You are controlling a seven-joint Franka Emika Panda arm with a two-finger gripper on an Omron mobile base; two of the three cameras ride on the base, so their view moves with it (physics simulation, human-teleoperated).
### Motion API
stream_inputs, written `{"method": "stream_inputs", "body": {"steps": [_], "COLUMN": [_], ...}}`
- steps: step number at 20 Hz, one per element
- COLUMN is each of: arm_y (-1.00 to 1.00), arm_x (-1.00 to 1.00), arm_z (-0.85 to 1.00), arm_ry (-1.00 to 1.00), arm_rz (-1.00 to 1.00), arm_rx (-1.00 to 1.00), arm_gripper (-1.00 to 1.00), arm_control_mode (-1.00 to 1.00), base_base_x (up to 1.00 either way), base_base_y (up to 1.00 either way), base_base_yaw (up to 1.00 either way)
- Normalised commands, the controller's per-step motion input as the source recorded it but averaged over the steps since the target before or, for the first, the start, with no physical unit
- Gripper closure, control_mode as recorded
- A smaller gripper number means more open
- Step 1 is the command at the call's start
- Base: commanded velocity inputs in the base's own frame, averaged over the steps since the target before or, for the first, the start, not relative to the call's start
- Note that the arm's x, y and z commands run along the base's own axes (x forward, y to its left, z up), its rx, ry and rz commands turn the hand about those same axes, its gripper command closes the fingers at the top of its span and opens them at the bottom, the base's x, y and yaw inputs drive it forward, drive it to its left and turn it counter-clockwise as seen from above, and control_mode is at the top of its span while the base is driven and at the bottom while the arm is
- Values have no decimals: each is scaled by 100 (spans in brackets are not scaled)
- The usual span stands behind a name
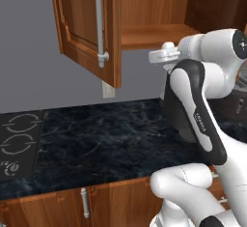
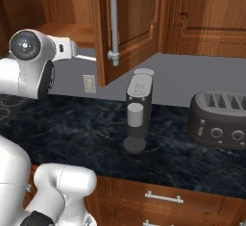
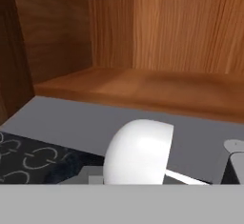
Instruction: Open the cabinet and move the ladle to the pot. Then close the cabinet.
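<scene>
- Reddish-brown wood of the cabinet fills the top of the left base view: one door stands swung open toward the camera, its silver bar handle upright, and the bare shelf shows behind it. The white arm reaches up just in front of that shelf edge. Below lies the black marbled counter, with the stovetop at its left end.
- Right base view: the other cabinet door is open too, hanging out over the counter. A thin pale rod, the handle of the ladle, pokes out from the end of the arm, level and just below the shelf edge. A dark coffee machine stands on the counter under the door, a grey toaster well to its right.
- Hand view: the ladle's round white head sits close up at the bottom, its slim handle running off to the right. The gripper itself is hidden behind that head; its fingers are drawn narrow, and the ladle appears held, just in front of the wooden shelf.
</scene>
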Motion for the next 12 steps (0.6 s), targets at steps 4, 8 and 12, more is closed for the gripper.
{"method": "stream_inputs", "body": {"steps": [4,8,12], "arm_y": [-2,-11,-4], "arm_x": [-100,-100,-73], "arm_z": [0,3,0], "arm_ry": [5,7,14], "arm_rz": [-3,-5,-2], "arm_rx": [0,-1,-4], "arm_gripper": [100,100,100], "arm_control_mode": [-100,-100,-100], "base_base_x": [0,0,0], "base_base_y": [0,0,0], "base_base_yaw": [0,0,0]}}
